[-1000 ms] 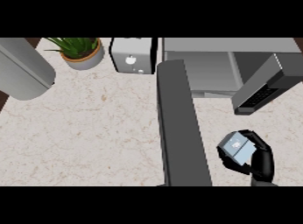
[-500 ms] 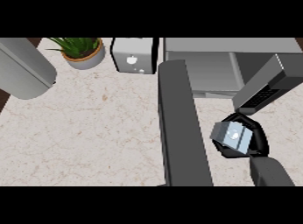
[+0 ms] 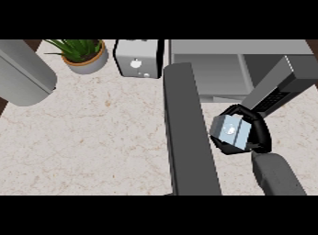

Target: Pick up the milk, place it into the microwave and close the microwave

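Observation:
My right hand [image 3: 258,134] is curled round the milk carton [image 3: 231,130], a small pale blue and white box that it holds tilted above the counter. It hovers just in front of the open microwave [image 3: 219,75], near the lower right corner of the opening and beside the keypad panel [image 3: 281,89]. The microwave's dark grey door [image 3: 187,133] stands wide open, running from the oven's left edge toward me, left of the hand. The grey cavity inside shows nothing in it. My left hand does not show.
A silver toaster [image 3: 140,58] stands left of the microwave at the back, with a potted plant [image 3: 86,54] beside it. A large pale grey rounded shape [image 3: 14,73] fills the upper left. The marble counter [image 3: 87,142] stretches left of the door.
My right hand has carried the milk carton up the view, from the near right part of the counter to just before the microwave's opening. The door has not moved.

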